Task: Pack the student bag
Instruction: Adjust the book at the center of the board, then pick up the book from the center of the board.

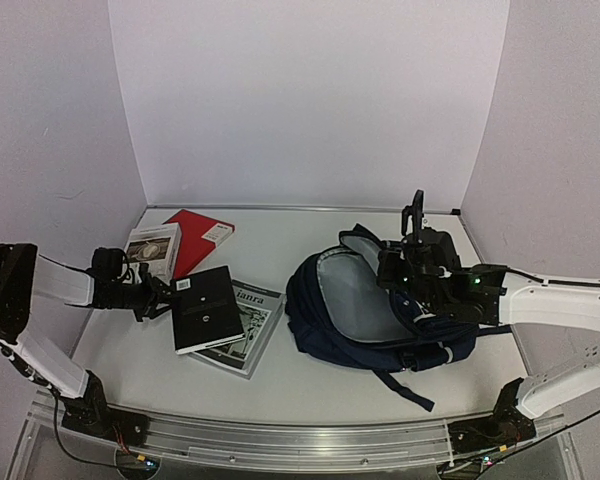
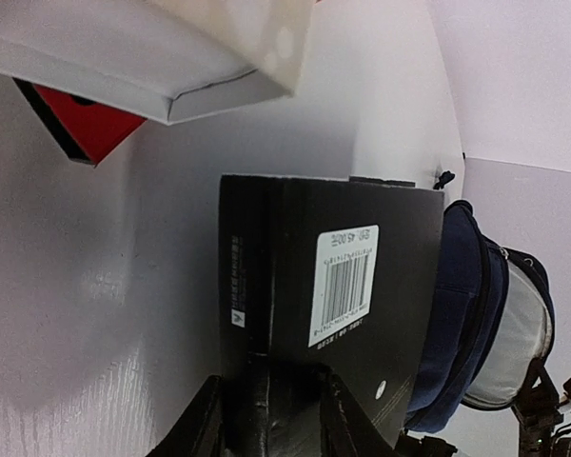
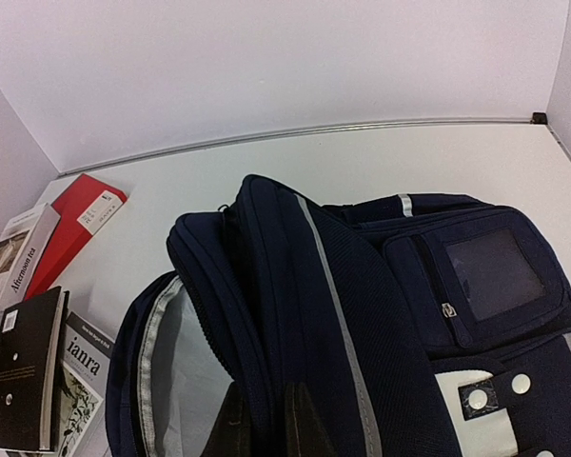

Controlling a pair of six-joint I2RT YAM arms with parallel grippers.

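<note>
Here, pinching the rim of the bag (image 1: pixel 325 320) with the closed right hand (image 3: pixel 266 419), holding its mouth open at the right of the desk (image 1: pixel 310 395). Straddling the black book (image 2: pixel 343 314) with the left hand (image 2: pixel 271 428); gripping or slack, cannot tell.

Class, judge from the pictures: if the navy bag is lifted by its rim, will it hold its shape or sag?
Probably sags: the bag is soft fabric, lying slumped with creased walls. Its mouth would likely fall shut unsupported; the right end effector pinches the rim there. Grip seems secure, since the weave looks coarse, not slick.
</note>
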